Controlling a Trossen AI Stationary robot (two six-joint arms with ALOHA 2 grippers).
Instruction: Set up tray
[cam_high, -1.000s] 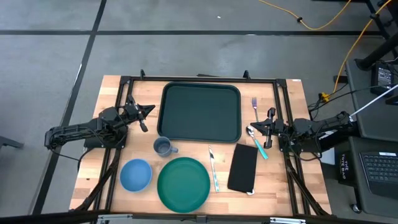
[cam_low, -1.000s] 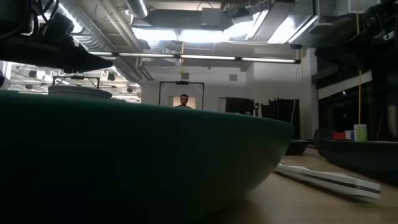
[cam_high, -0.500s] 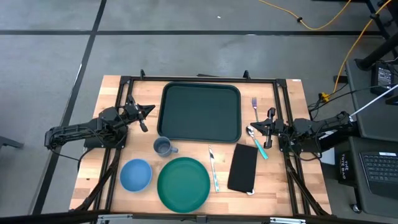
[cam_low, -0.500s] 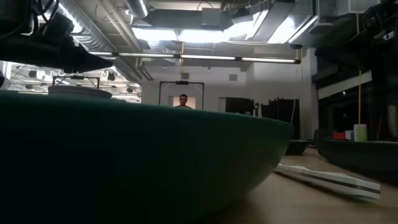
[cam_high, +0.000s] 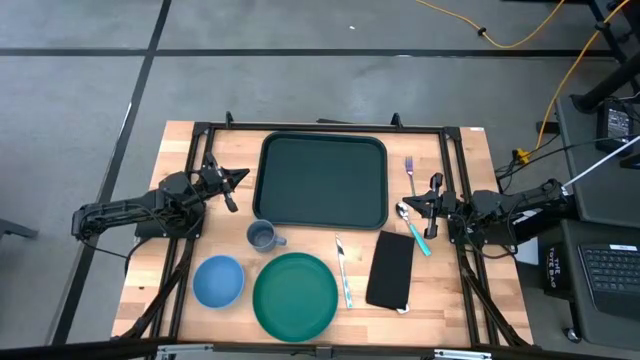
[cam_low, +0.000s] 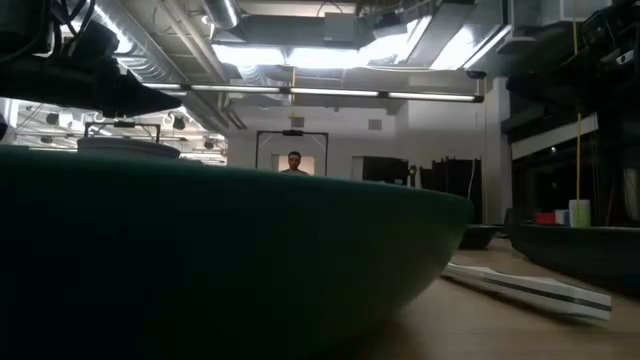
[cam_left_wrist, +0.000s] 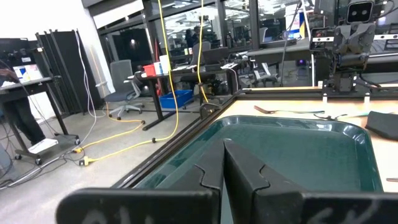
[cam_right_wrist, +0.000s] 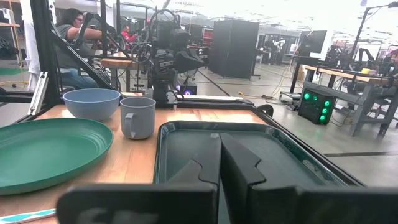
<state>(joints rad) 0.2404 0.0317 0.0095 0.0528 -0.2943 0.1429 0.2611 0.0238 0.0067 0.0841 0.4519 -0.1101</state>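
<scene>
At upper centre of the overhead frame, the tray (cam_high: 323, 181) bare and flat on the table (cam_high: 455, 290), flanked at mid-left by the left gripper (cam_high: 232, 178) and at mid-right by the right gripper (cam_high: 421, 205), fingers pressed together, holding nothing; plate (cam_high: 294, 295), bowl (cam_high: 218, 281), mug (cam_high: 262, 236) and napkin (cam_high: 391, 269) below, apparently awaiting loading.

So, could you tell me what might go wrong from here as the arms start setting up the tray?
1. The mug stands right at the tray's near-left corner, close to the left gripper; a sweep toward the plate or bowl could tip it.
2. The fork and spoon lie flat right by the right gripper, so a pinch may slip or nudge them.
3. Both grippers flank the tray and could collide over it.
</scene>
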